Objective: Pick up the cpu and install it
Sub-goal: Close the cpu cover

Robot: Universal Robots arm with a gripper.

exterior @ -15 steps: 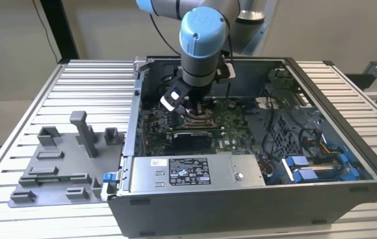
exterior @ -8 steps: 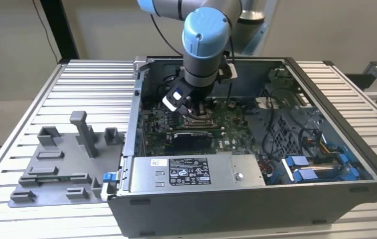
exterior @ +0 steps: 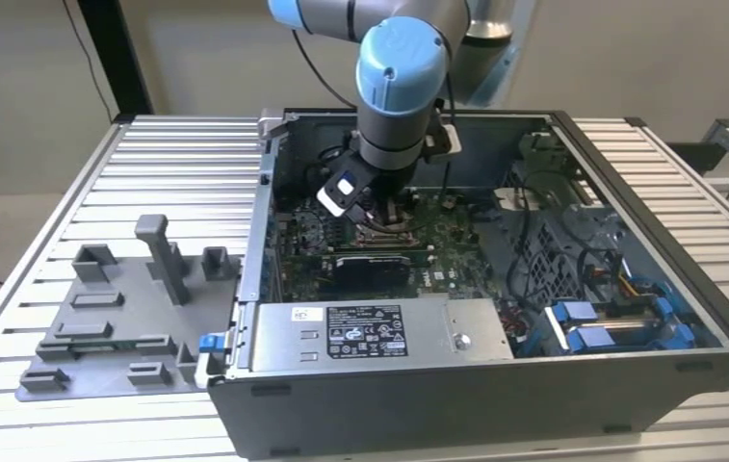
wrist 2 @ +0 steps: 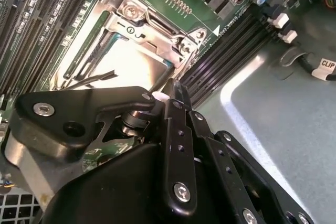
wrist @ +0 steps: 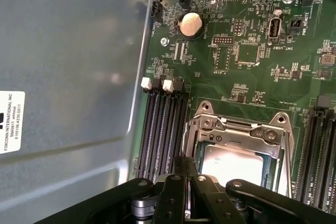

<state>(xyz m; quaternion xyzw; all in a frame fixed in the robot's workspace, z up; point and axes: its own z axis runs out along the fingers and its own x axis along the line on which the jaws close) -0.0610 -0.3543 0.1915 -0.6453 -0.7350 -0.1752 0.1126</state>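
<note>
While the cpu (wrist: 231, 165) lies inside the socket frame (wrist: 236, 129), the clenched, empty end effector (wrist: 185, 163) hangs beside its edge.

cpu (wrist: 232, 164) | small flat square chip, pale silver metal top | lies flat, top face up | sits inside the square metal socket frame (wrist: 236, 129), frame bars around its edges | near side hidden | cpu (wrist 2: 131, 69) glares bright in the second wrist view
</note>
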